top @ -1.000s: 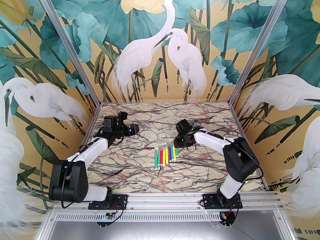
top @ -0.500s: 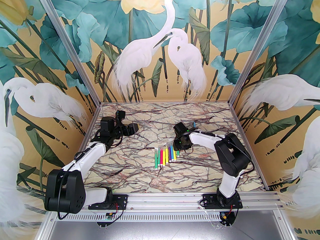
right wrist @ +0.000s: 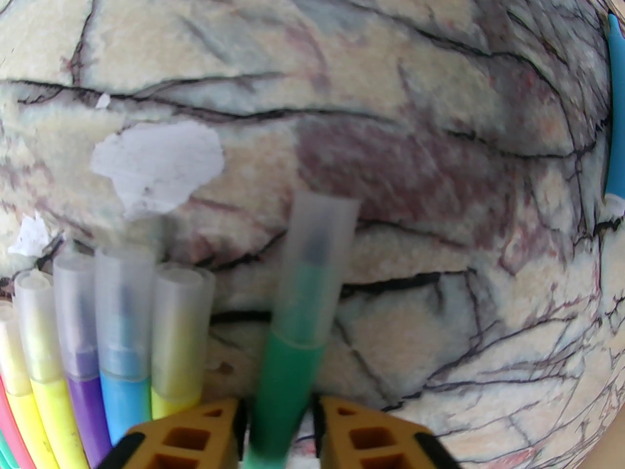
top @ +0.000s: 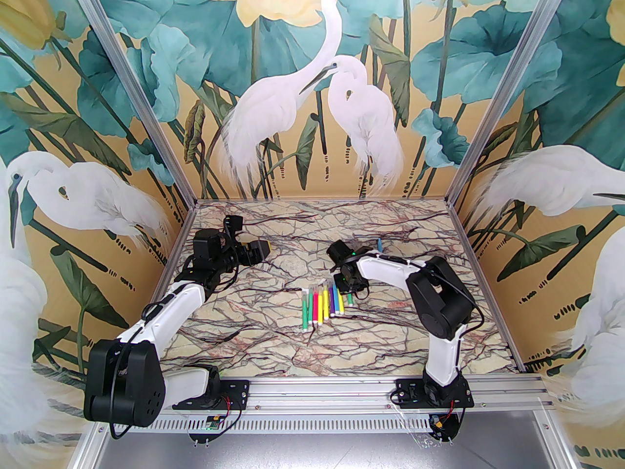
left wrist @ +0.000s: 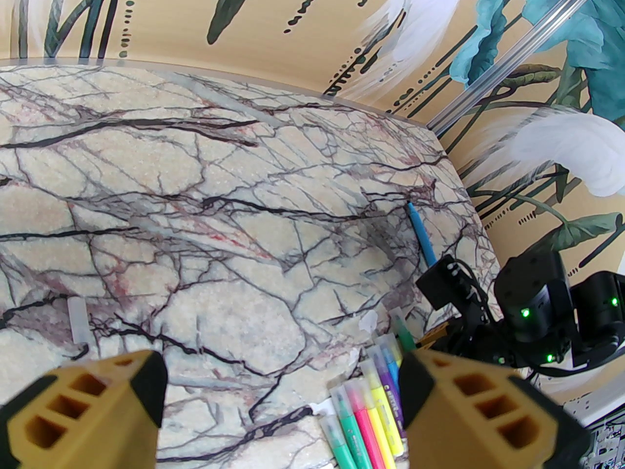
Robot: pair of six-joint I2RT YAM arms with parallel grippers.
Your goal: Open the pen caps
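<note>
Holding: we see the right gripper [right wrist: 278, 411] closed on the green pen [right wrist: 289, 379], its clear cap [right wrist: 317, 257] on.
Left gripper [left wrist: 283, 384]: wide open, empty, above the table [left wrist: 195, 174].
Pens [top: 322, 306]: we see a capped row mid-table, beside the green one.

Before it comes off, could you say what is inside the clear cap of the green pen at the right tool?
Through the cap, the green pen at the right tool shows a dark tip above a paler green neck. Blur hides the tip's shape.
</note>
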